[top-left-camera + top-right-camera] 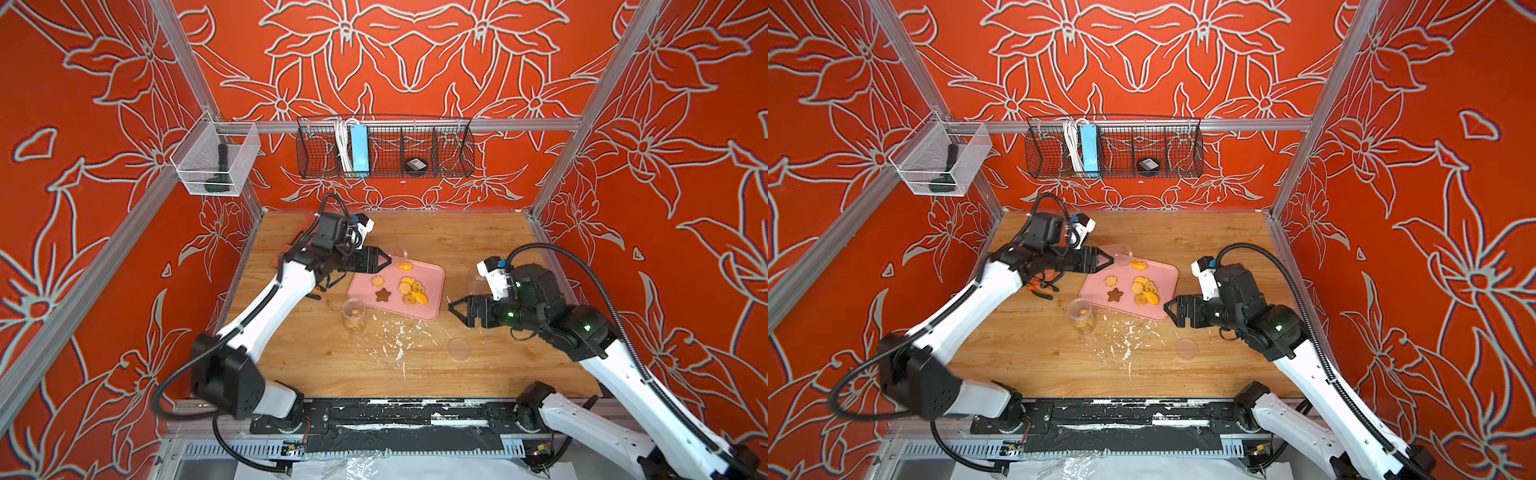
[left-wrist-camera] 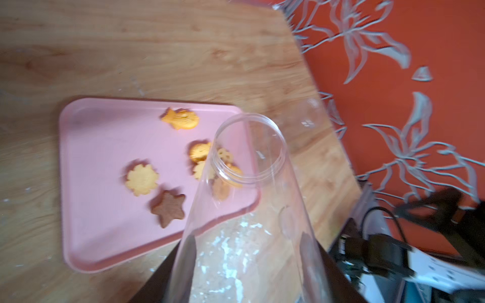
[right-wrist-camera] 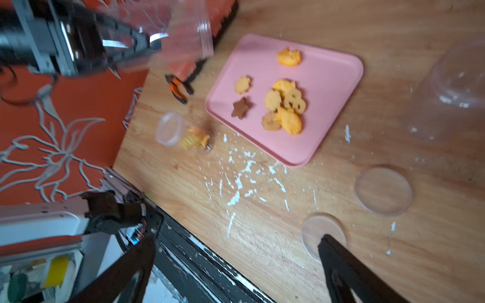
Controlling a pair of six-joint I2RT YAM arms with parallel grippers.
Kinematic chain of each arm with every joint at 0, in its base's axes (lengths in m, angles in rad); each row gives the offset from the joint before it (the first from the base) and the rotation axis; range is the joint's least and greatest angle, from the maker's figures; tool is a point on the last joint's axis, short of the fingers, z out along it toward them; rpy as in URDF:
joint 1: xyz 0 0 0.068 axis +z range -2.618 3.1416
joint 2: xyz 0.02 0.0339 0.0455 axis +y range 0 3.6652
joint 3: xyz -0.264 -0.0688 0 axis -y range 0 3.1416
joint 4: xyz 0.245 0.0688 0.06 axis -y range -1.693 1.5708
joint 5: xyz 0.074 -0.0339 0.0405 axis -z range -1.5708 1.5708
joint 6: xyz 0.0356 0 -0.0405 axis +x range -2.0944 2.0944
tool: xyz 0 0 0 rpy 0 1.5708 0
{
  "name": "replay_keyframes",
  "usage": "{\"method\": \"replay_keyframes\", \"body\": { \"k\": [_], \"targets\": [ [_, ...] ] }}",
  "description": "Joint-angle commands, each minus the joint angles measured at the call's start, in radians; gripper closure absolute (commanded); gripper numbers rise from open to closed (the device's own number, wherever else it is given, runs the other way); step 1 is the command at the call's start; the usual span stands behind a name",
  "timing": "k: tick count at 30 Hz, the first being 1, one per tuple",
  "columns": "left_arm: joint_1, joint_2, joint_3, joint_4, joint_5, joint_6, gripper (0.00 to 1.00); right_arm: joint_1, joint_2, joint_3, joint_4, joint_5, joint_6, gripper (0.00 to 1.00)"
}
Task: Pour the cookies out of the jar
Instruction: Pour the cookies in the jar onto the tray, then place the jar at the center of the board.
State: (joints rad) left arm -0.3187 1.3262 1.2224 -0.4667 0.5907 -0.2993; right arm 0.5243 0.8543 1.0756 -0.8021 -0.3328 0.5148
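Wooden table (image 1: 478,249), centre of a top view, carrying a pink tray (image 1: 431,289). White flecks (image 1: 399,340) below the tray, with two clear round lids (image 1: 459,348) to their right. Orange-handled pliers (image 1: 1040,291) left of the tray. Upper centre: black wire basket (image 1: 453,151) holding a blue power strip (image 1: 358,149). Upper left: white mesh bin (image 1: 243,166).

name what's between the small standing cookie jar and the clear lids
White flecks on the wood table, in the right wrist view and both top views.
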Motion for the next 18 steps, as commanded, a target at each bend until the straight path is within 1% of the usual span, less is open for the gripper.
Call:
{"method": "replay_keyframes", "body": {
  "k": [1, 3, 5, 9, 11, 14, 18],
  "targets": [
    [0.018, -0.126, -0.16, 0.224, 0.26, -0.187, 0.7, -0.061, 0.017, 0.061, -0.003, -0.188, 0.027, 0.01],
    [0.018, -0.196, -0.262, 0.342, 0.362, -0.281, 0.71, -0.094, 0.036, 0.074, 0.045, -0.292, 0.08, 0.01],
    [0.018, -0.265, -0.343, 0.448, 0.427, -0.368, 0.7, -0.11, 0.054, 0.077, 0.107, -0.378, 0.136, 0.01],
    [0.018, -0.376, -0.411, 0.546, 0.508, -0.455, 0.7, -0.114, 0.114, 0.069, 0.233, -0.56, 0.241, 0.01],
    [0.018, -0.401, -0.411, 0.551, 0.541, -0.456, 0.7, -0.106, 0.142, 0.072, 0.251, -0.612, 0.249, 0.01],
    [0.018, -0.425, -0.415, 0.574, 0.596, -0.465, 0.7, -0.086, 0.149, 0.079, 0.27, -0.635, 0.245, 0.01],
    [0.017, -0.447, -0.436, 0.658, 0.626, -0.523, 0.69, -0.052, 0.136, 0.011, 0.481, -0.684, 0.381, 0.01]
  ]
}}
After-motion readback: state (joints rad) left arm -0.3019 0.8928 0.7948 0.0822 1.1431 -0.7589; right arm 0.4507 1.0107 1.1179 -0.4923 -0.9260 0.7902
